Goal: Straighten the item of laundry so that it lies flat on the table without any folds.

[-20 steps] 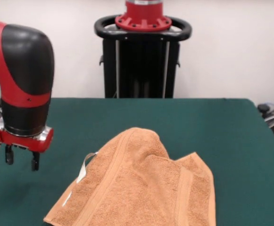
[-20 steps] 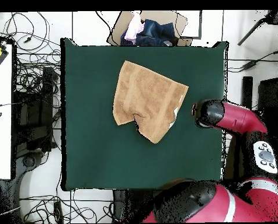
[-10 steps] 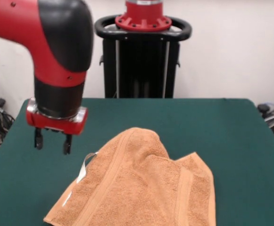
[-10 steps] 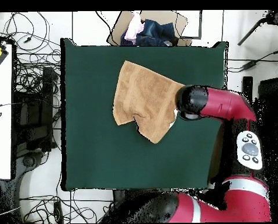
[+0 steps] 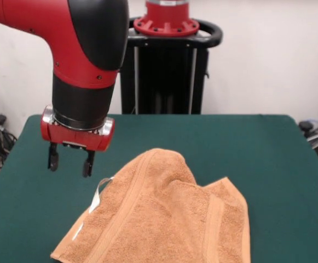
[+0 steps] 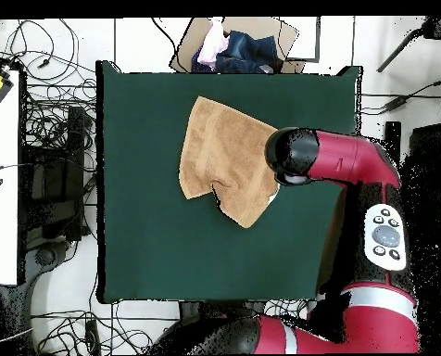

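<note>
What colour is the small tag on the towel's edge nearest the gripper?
White. The tag on the orange-tan towel shows best in the front view.

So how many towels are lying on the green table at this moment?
1. The orange towel lies crumpled on the table, beside the end effector. Nothing else appears on the table.

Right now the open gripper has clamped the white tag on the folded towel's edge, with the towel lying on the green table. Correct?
Not quite. In the front view the open gripper hangs beside the white tag, apart from it, holding nothing. The towel is folded and lies on the green table.
</note>
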`<move>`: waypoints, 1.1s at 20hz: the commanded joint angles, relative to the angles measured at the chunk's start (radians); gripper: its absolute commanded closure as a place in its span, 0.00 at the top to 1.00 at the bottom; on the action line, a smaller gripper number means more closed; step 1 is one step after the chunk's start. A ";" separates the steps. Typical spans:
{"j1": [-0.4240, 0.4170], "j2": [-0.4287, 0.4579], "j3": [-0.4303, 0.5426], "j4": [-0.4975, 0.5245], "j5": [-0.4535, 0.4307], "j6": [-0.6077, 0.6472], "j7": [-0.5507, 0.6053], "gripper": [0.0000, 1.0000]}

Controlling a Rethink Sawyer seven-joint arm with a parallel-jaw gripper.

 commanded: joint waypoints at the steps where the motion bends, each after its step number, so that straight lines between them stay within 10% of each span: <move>1: 0.011 0.035 -0.010 0.085 0.024 -0.038 0.205 1.00; 22: 0.102 0.131 -0.117 -0.042 0.004 0.185 0.185 1.00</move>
